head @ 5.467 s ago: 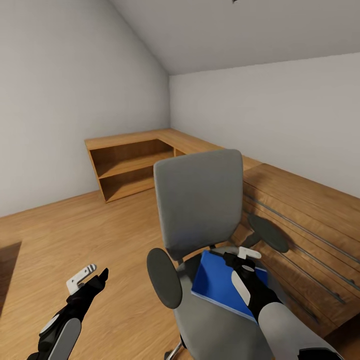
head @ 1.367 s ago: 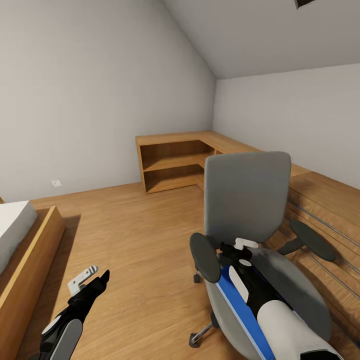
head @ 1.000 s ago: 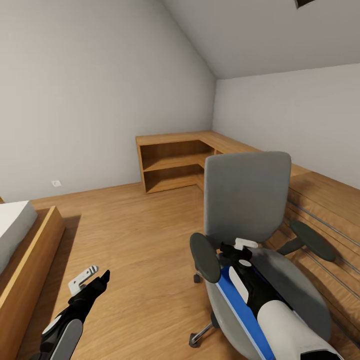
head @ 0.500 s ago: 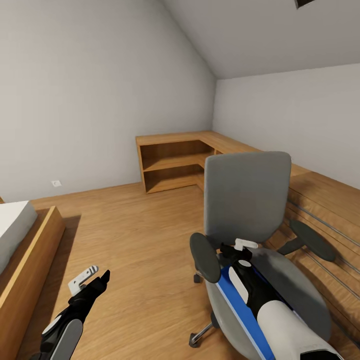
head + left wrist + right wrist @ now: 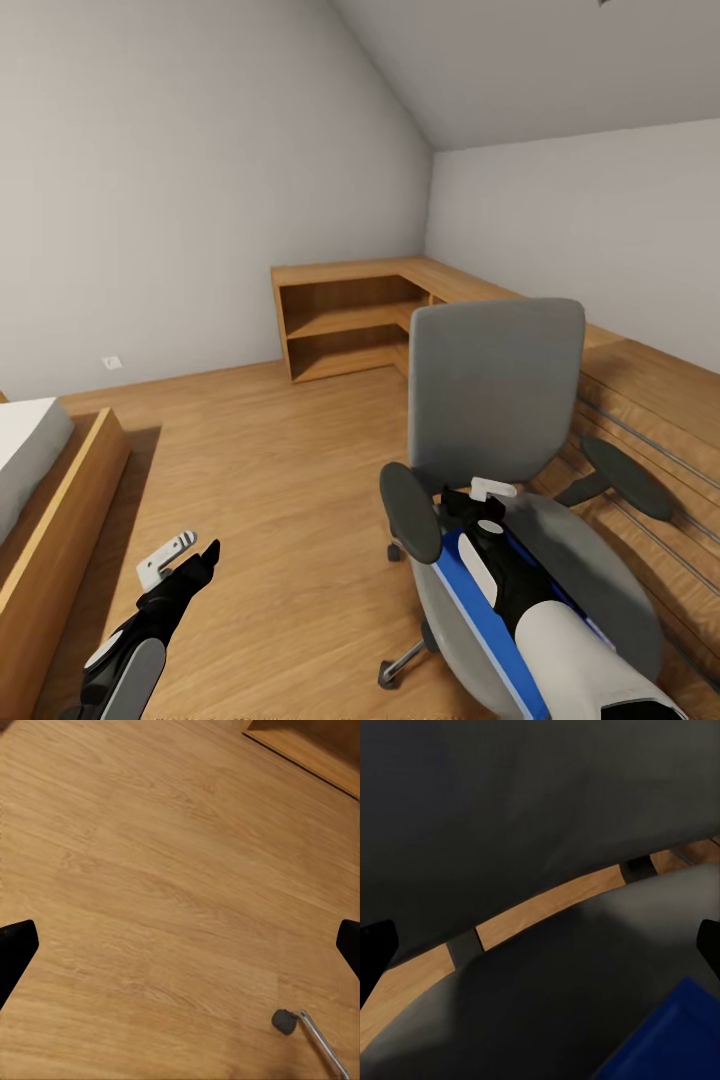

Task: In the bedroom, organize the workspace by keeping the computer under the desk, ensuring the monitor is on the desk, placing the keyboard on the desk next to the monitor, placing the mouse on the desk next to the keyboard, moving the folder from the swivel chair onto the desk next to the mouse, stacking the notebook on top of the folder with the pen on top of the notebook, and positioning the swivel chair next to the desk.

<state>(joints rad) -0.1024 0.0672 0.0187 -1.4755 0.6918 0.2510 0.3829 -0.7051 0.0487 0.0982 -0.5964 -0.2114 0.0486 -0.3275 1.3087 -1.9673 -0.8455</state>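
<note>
Blue shows under my right arm: the folder (image 5: pixel 478 610) lies on the seat of the swivel chair (image 5: pixel 497 400), one corner also at the edge of my right wrist view (image 5: pixel 675 1039). My right gripper (image 5: pixel 478 497) hovers over the seat near the backrest, fingertips spread wide at both sides of the wrist picture, gripping nothing. My left gripper (image 5: pixel 180 556) hangs over the wooden floor (image 5: pixel 165 870), well apart from the chair, fingers likewise wide apart and empty; a chair caster (image 5: pixel 284 1021) shows below it. Wooden shelving (image 5: pixel 345 325) stands in the far corner, and a bed frame (image 5: pixel 55 520) sits at my left.
</note>
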